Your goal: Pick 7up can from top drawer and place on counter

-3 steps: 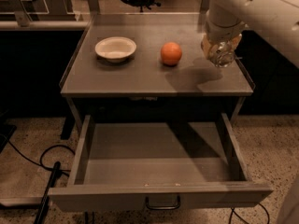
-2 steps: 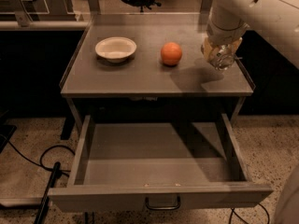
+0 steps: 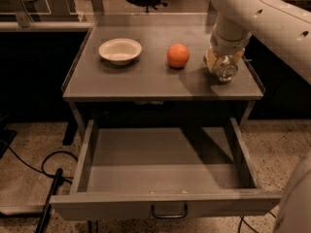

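Note:
My gripper [image 3: 222, 64] is over the right side of the counter [image 3: 146, 79], to the right of the orange. It is shut on the 7up can [image 3: 226, 72], whose shiny silver end shows between the fingers. The can is at or just above the countertop, and I cannot tell whether it touches. The top drawer [image 3: 160, 154] stands pulled open below the counter with nothing in it. Its dark handle [image 3: 168, 211] is on the front panel.
An orange [image 3: 178, 56] sits mid-counter, just left of the gripper. A white bowl [image 3: 120, 50] sits at the counter's left. My white arm [image 3: 262, 13] comes in from the upper right. Cables [image 3: 48, 178] lie on the floor at the left.
The gripper with the can has come down a little towards the countertop and shifted slightly left. The orange, bowl and drawer have not moved.

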Tool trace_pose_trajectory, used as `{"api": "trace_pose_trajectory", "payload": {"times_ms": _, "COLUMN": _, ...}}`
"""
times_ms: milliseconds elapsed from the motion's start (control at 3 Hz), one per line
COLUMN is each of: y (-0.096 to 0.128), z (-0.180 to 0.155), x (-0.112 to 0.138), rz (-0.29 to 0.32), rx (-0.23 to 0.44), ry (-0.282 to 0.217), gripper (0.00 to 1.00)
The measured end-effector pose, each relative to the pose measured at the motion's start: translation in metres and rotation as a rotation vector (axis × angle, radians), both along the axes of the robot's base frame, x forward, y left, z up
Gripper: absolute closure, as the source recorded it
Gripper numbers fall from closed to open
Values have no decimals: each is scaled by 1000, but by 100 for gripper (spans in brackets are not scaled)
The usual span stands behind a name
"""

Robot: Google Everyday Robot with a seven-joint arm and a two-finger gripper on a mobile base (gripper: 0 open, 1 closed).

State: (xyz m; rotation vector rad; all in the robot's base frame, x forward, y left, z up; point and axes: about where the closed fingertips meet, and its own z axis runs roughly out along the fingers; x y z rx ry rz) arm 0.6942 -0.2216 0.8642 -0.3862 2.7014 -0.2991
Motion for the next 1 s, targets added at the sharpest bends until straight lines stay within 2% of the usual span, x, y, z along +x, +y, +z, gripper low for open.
{"api": "trace_pose_trajectory", "payload": {"times_ms": 667, "y": -2, "z": -12, "x": 6, "rz": -12, "rx": 3, "ry": 13, "gripper": 100}}
{"api": "trace_pose_trajectory", "payload": {"times_ms": 1000, "y": -4, "z": -20, "x": 6, "rz": -30, "rx": 14, "ry": 50, "gripper": 100}}
